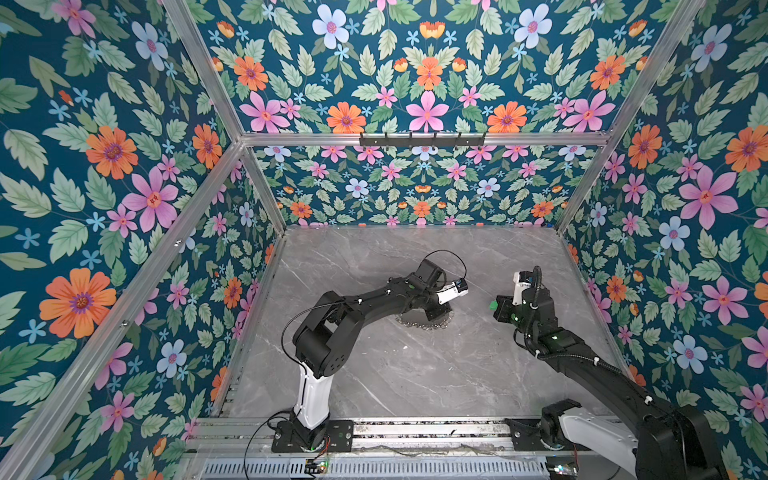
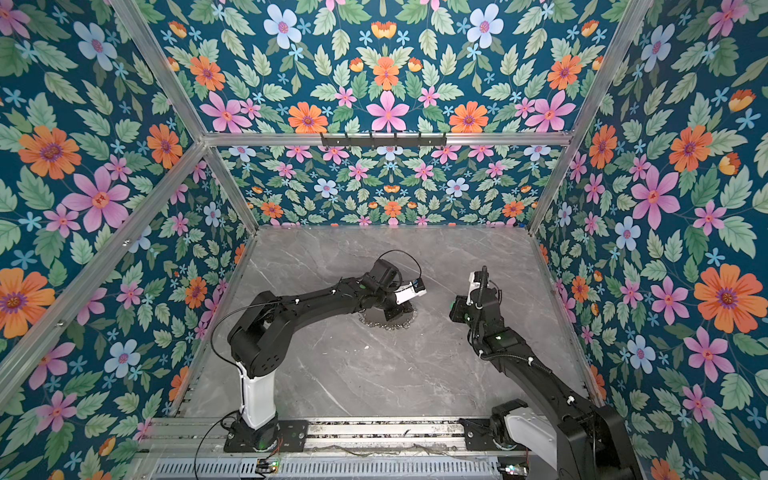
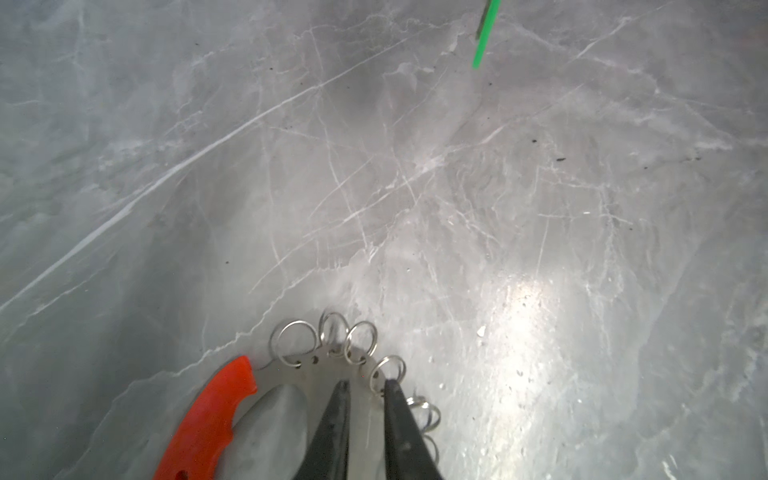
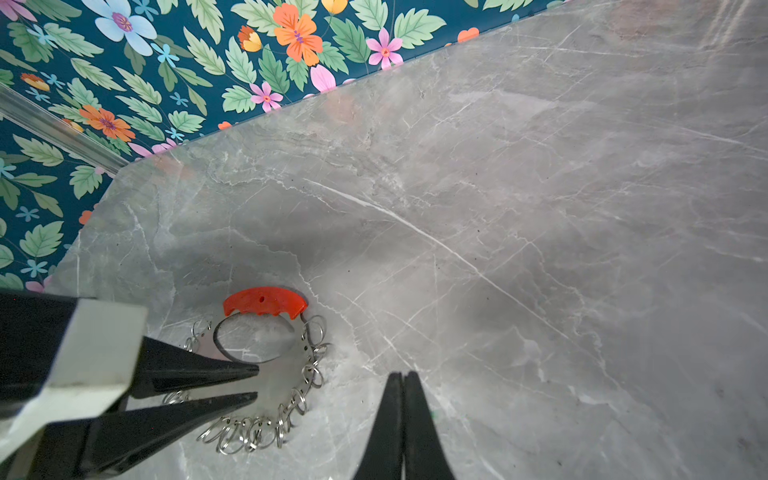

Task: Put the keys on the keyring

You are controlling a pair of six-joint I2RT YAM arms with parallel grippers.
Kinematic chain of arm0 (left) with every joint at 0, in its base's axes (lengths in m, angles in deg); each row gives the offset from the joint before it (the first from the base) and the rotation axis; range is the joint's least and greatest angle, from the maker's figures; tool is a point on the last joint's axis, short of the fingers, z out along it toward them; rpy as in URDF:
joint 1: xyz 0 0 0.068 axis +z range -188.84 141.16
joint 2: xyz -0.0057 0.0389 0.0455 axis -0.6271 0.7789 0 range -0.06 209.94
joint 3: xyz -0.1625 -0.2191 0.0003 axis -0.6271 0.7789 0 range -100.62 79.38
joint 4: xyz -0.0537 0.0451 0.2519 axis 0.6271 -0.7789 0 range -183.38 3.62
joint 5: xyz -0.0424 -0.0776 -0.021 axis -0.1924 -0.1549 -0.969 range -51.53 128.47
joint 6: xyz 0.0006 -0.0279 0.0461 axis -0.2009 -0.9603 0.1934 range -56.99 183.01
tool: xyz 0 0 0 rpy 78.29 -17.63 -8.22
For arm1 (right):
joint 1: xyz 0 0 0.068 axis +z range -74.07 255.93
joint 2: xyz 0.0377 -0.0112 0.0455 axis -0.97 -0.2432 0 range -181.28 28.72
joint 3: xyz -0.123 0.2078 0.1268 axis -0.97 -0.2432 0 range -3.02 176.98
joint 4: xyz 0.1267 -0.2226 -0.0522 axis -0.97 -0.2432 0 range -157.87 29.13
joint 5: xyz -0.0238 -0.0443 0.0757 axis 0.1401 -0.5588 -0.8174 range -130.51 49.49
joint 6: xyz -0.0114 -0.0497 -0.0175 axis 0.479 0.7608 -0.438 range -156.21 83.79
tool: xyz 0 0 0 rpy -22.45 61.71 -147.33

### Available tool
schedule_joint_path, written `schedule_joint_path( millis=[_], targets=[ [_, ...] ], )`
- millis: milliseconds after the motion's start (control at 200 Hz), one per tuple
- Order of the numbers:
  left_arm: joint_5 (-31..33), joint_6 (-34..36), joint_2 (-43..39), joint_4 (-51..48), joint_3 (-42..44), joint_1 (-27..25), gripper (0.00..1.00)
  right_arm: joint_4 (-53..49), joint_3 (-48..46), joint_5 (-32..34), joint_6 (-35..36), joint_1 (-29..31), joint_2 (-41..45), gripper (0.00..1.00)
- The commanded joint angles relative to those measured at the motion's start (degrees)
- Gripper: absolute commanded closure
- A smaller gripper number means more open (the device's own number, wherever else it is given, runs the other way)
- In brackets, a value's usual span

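In the left wrist view, the left gripper (image 3: 366, 382) is seen low over the keyring (image 3: 316, 374), which lies flat on the table (image 3: 457, 187). Its jaws are set narrow, with the grey band between them, just beside the loops (image 3: 332, 328) and clear of the red arc (image 3: 212, 415). Whether the pads already touch metal cannot be told. A green strip with a dark piece beside it, judged to be the key (image 3: 482, 41), is seen well apart from the ring.

In the right wrist view, the right gripper (image 4: 402, 376) is seen pressed shut, and the key itself is hardly shown. The ring lies near, with the left gripper's fingers straddling the part of the band across from the red arc.

In a top view, the green head of the key (image 1: 492, 306) is seen at the right gripper's tip. The key is therefore judged to be held there, off the table and apart from the ring. In both top views the ring is mostly covered by the left arm, and only loops show.

The step in hand is judged to be the securing of the ring. The band should be pinched squarely, with no loop trapped under a pad. A loop should be left free on the side facing the key. On so smooth a table the thin band could slide or pivot if it is caught off-centre.
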Motion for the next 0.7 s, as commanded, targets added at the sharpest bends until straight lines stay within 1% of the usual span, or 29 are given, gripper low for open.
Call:
schedule_joint_path(
  millis=[0, 95, 430, 570, 695],
  targets=[
    [-1.1, 1.6, 1.4, -1.6, -1.2, -0.5, 0.79, 0.9, 0.3, 0.1, 0.0, 0.1, 0.3, 1.00],
    [-0.5, 2.2, 2.7, -1.8, -2.3, -1.0, 0.76, 0.7, 0.5, 0.2, 0.1, 0.0, 0.4, 1.00],
    [-0.5, 3.7, 5.0, -3.1, -4.0, -1.3, 0.72, 0.4, 0.7, 0.3, 0.3, 0.0, 0.6, 1.00],
    [0.6, 2.4, 4.8, -1.7, -3.6, -1.2, 0.72, 0.3, 0.6, 0.4, 0.3, 0.0, 0.6, 1.00],
    [2.1, 0.3, 2.9, 2.2, -1.7, -0.9, 0.73, 0.2, 0.7, 0.4, 0.4, 0.0, 0.8, 1.00]
  ],
)
